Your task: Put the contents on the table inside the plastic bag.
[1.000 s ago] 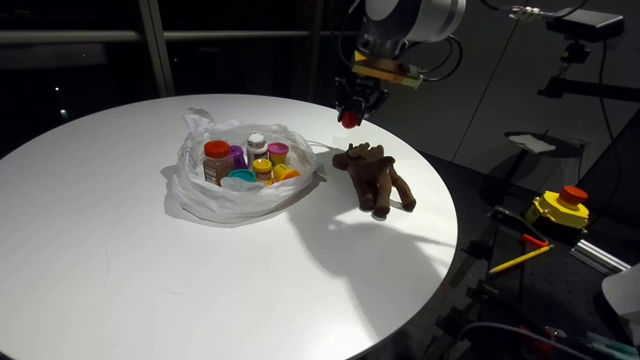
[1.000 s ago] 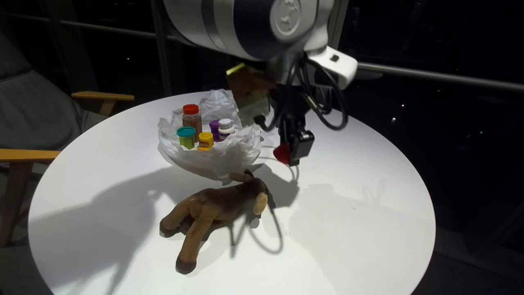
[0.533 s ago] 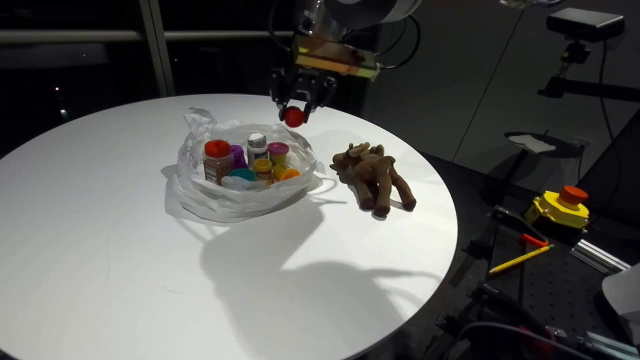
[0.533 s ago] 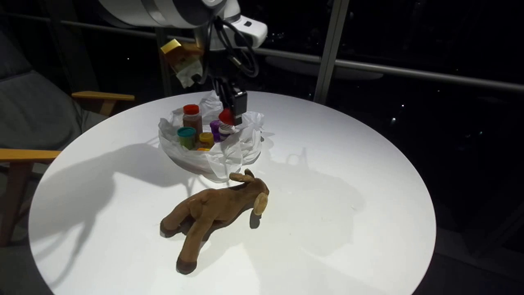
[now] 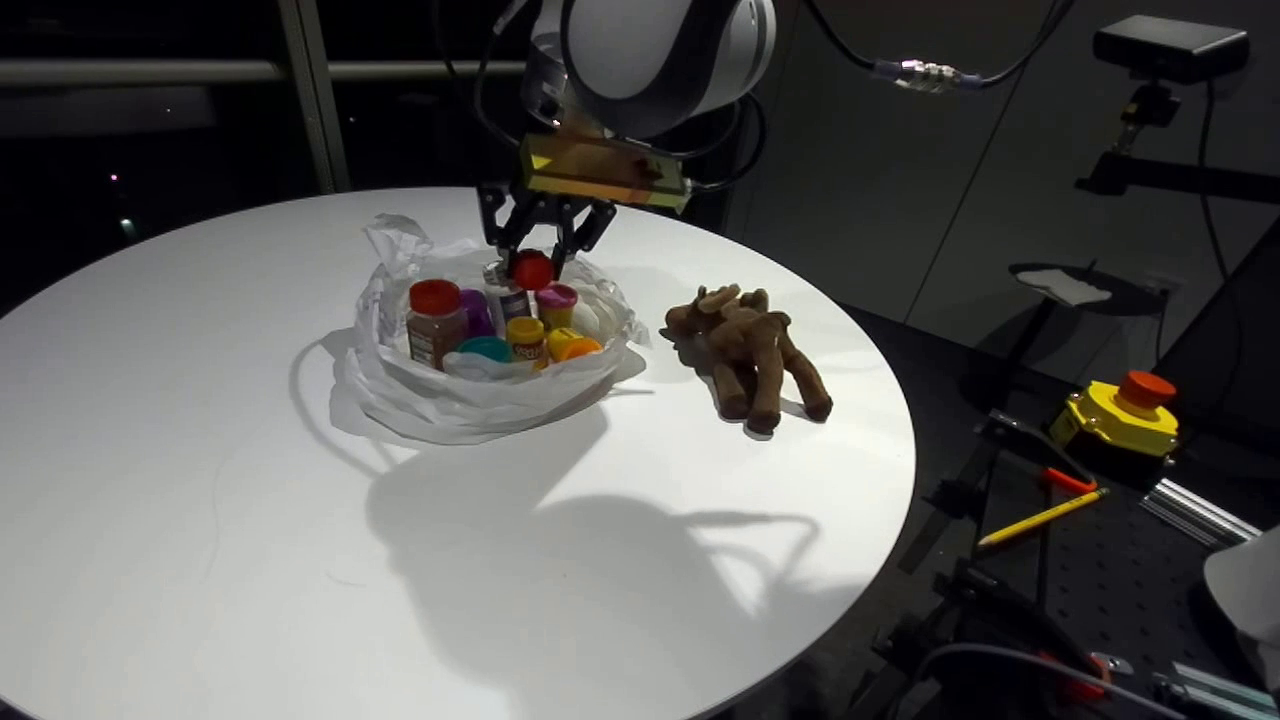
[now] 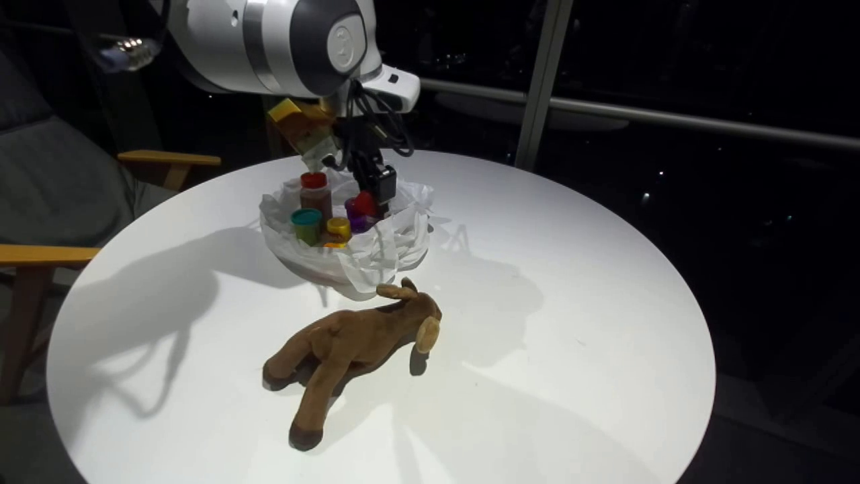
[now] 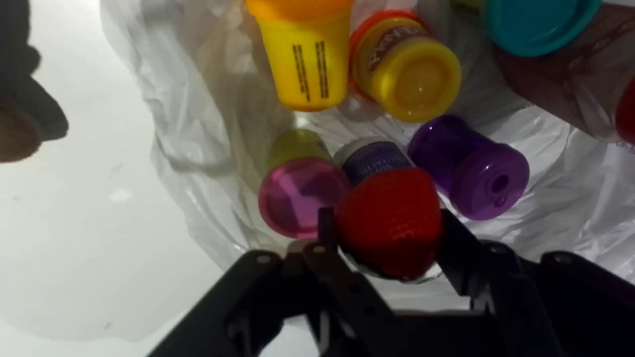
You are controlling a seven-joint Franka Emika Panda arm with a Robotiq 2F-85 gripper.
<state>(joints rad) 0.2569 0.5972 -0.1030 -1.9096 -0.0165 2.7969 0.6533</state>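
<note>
in the wrist view the pincer (image 7: pixel 387 230) is closed around a red rounded piece (image 7: pixel 392 213) over the white bottle (image 7: pixel 374 157) in the plastic bag (image 7: pixel 193 124), purple container (image 7: pixel 469 168) at two o'clock, pink-lidded tub (image 7: pixel 302 196) at ten. to set it down well, ease toward what looks like barer film at three o'clock and let go low, so the bottle isn't knocked; the plush toy (image 5: pixel 740 342) lies on the table (image 5: pixel 250 570) outside the bag, at three o'clock from it in an exterior view
</note>
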